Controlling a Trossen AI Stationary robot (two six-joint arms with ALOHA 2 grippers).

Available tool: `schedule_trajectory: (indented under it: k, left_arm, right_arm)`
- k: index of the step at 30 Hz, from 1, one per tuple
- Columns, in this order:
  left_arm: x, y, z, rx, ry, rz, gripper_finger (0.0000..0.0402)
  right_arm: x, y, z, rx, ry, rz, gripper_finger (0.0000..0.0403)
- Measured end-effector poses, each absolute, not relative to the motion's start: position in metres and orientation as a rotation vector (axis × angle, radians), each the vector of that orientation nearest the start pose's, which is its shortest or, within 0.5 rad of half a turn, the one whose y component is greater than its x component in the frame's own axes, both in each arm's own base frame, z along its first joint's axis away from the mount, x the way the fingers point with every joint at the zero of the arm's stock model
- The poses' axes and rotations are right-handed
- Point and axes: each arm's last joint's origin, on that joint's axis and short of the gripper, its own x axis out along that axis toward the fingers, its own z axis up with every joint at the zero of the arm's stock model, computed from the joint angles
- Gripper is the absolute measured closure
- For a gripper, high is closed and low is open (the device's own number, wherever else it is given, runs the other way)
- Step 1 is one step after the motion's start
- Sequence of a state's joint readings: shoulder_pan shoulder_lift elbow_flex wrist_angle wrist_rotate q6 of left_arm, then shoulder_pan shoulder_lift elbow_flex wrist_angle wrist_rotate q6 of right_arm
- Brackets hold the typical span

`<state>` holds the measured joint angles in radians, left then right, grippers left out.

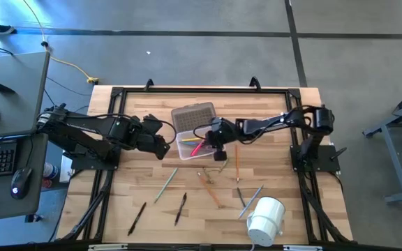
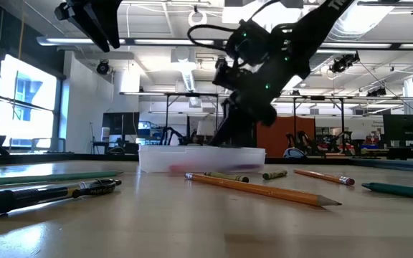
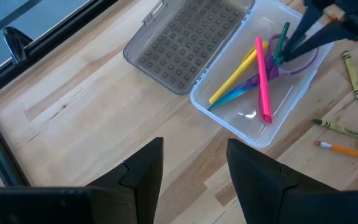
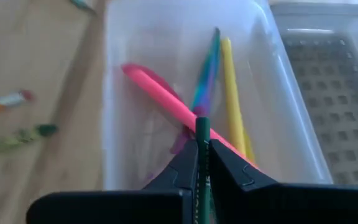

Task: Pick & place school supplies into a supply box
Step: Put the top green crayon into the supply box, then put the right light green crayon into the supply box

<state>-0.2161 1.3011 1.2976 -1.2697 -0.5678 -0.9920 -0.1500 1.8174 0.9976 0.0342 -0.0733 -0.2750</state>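
Green pencil (image 4: 202, 140) going into the clear box (image 3: 294, 102), pinched in the right claw (image 4: 202, 163).
It is hanging tip-down over the pink and yellow pens and purple scissors (image 3: 261, 74) lying inside; the box is sitting mid-table (image 1: 128, 188) with its ribbed lid (image 3: 185, 40) folded back, while the left claw (image 3: 194, 165) is hovering open beside it.
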Motion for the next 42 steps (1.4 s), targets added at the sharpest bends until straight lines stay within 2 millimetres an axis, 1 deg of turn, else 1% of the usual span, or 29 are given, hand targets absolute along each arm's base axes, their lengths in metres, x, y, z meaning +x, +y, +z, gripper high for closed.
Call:
schedule_trajectory:
  k: [4, 11, 14, 17, 21, 24, 27, 29, 31, 33, 35, 38, 40, 42]
  left_arm:
    - [0.221, -0.033, 0.328, -0.378, 0.893, 0.825, 0.019]
    - [0.223, -0.033, 0.327, -0.378, 0.894, 0.825, 0.019]
    - [0.224, -0.033, 0.327, -0.381, 0.89, 0.823, 0.019]
    - [0.224, -0.033, 0.327, -0.381, 0.89, 0.823, 0.019]
    - [0.224, -0.033, 0.327, -0.384, 0.893, 0.821, 0.019]
    - [0.224, -0.034, 0.327, -0.39, 0.899, 0.814, 0.019]
    - [0.224, -0.034, 0.327, -0.4, 0.91, 0.805, 0.019]
    - [0.224, -0.034, 0.327, -0.403, 0.914, 0.801, 0.019]
    - [0.224, -0.034, 0.327, -0.404, 0.913, 0.8, 0.019]
    - [0.224, -0.034, 0.327, -0.405, 0.912, 0.8, 0.019]
    - [0.224, -0.034, 0.327, -0.405, 0.912, 0.8, 0.019]
    - [0.224, -0.034, 0.327, -0.407, 0.909, 0.799, 0.019]
    - [0.224, -0.034, 0.327, -0.409, 0.906, 0.798, 0.019]
    - [0.225, -0.034, 0.327, -0.41, 0.903, 0.797, 0.019]
  right_arm:
    - [0.361, -0.054, 0.149, -0.24, 0.797, 0.018, 0.0387]
    - [0.36, -0.053, 0.148, -0.224, 0.809, 0.02, 0.0386]
    - [0.361, -0.05, 0.148, -0.237, 0.817, 0.026, 0.0384]
    - [0.362, -0.045, 0.149, -0.296, 0.82, -0.005, 0.0371]
    - [0.362, -0.041, 0.15, -0.429, 0.846, -0.069, 0.0342]
    - [0.362, -0.042, 0.15, -0.443, 0.85, -0.078, 0.0325]
    - [0.362, -0.04, 0.149, -0.436, 0.844, -0.047, 0.0314]
    - [0.362, -0.033, 0.152, -0.43, 0.835, -0.036, 0.0309]
    - [0.362, -0.02, 0.157, -0.418, 0.807, -0.011, 0.0306]
    - [0.362, -0.003, 0.164, -0.4, 0.774, 0.051, 0.0306]
    - [0.36, 0.016, 0.169, -0.348, 0.748, 0.122, 0.0308]
    - [0.355, 0.043, 0.171, -0.268, 0.759, 0.166, 0.0308]
    - [0.348, 0.056, 0.166, -0.32, 0.829, 0.186, 0.0308]
    - [0.338, 0.064, 0.159, -0.437, 0.937, 0.223, 0.0308]
